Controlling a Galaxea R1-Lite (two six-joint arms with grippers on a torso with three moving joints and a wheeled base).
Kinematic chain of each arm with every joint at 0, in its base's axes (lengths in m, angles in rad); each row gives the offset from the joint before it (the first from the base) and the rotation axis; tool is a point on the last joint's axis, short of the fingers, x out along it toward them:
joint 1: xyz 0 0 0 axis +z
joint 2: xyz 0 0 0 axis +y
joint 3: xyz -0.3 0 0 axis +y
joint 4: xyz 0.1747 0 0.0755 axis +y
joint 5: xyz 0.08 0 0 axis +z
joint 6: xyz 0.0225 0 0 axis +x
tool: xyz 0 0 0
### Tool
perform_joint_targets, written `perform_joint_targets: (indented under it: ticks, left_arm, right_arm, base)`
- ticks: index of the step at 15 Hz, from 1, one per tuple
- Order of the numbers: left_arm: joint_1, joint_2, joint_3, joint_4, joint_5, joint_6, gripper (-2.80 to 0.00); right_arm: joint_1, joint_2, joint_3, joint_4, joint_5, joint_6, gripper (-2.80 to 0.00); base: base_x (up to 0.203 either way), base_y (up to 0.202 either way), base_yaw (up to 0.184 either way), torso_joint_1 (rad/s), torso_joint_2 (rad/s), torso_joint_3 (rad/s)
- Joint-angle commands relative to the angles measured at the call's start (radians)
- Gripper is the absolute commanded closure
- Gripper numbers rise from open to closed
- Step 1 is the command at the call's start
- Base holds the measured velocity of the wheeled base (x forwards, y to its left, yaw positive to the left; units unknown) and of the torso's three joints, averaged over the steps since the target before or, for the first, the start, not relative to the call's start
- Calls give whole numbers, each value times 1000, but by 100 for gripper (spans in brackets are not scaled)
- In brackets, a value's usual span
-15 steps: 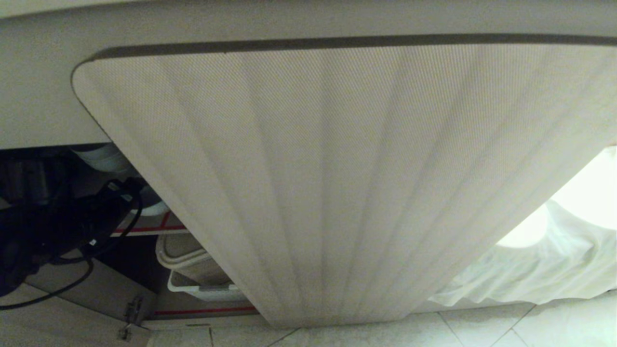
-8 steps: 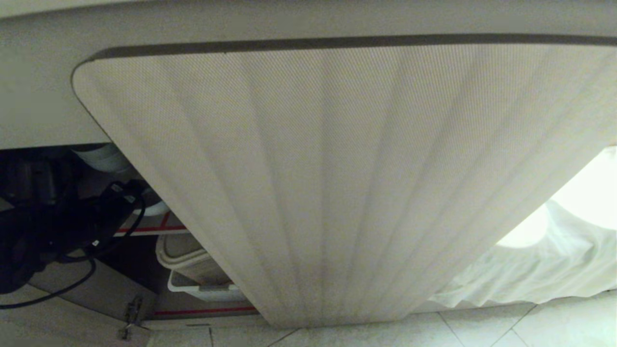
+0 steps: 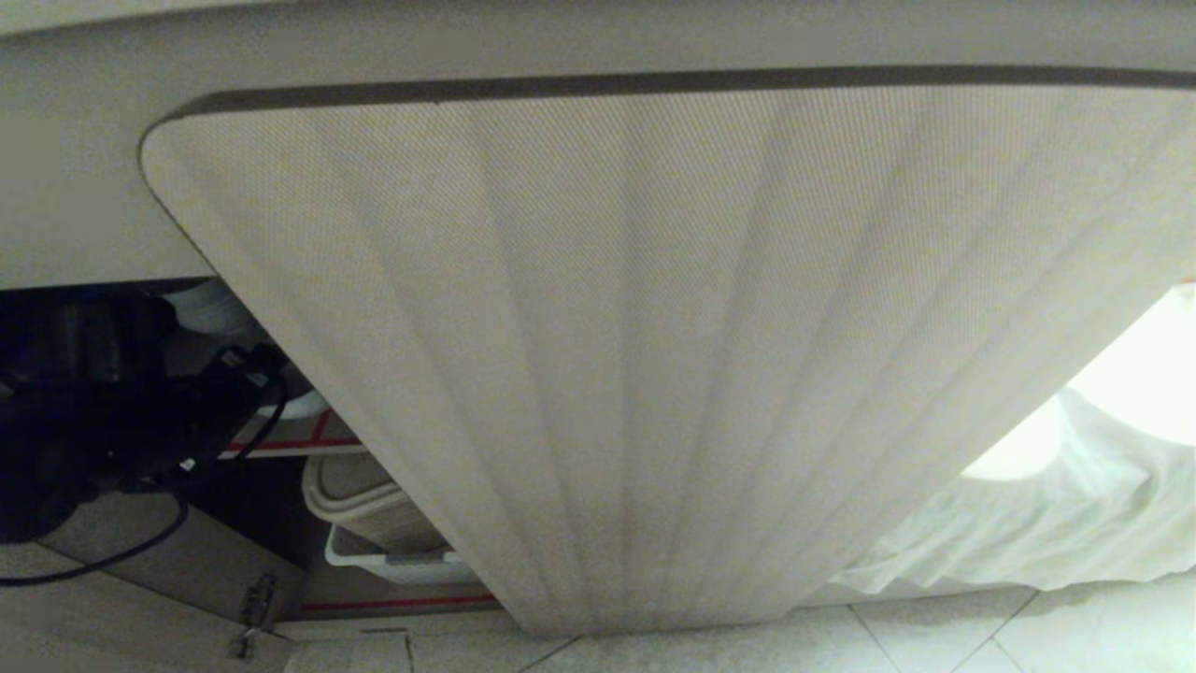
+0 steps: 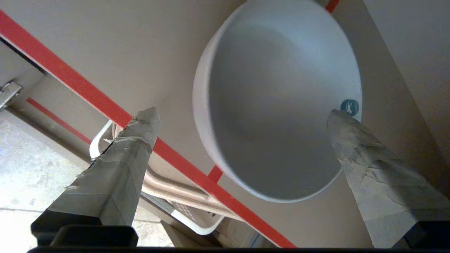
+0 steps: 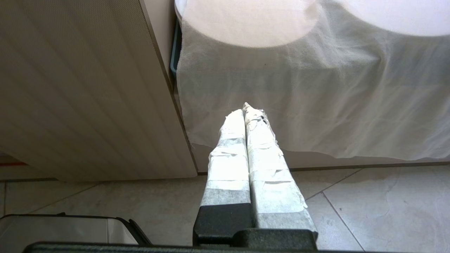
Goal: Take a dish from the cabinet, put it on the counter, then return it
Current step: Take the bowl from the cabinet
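Observation:
The dish [image 4: 277, 98], a plain white bowl with a small blue sticker by its rim, stands on a beige cabinet shelf [image 4: 116, 45] behind the red front strip [image 4: 70, 82]. My left gripper [image 4: 242, 117] is open wide right at the bowl. One taped fingertip [image 4: 339, 121] overlaps the rim near the sticker, the other [image 4: 144, 121] stands off to the side over the strip. In the head view the left arm [image 3: 140, 421] reaches into the dark cabinet beside the closed ribbed door [image 3: 654, 355]. The counter's cream edge [image 3: 579, 42] runs above. My right gripper [image 5: 248, 110] hangs shut and empty.
A white perforated basket [image 3: 383, 556] holding a beige tub sits on the lower shelf under the arm. More white crockery [image 3: 201, 307] shows behind the arm. A white cloth [image 3: 1056, 505] drapes the surface to the right. Pale floor tiles [image 5: 351, 211] lie below.
The left arm has barely moved. The door, basket and cloth stay where they were.

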Motion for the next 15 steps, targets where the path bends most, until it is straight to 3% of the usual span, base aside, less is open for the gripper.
perform_joint_targets:
  ticks: [1, 15]
  left_arm:
    - [0, 7, -34, 33, 2, -5, -280]
    - [-3, 33, -40, 43, 4, 4, -280]
  right_arm:
    - [0, 0, 0, 0, 0, 0, 0]
    - [0, 0, 0, 0, 0, 0, 0]
  base:
    - [0, 0, 0, 0, 0, 0]
    - [0, 0, 0, 0, 0, 0]
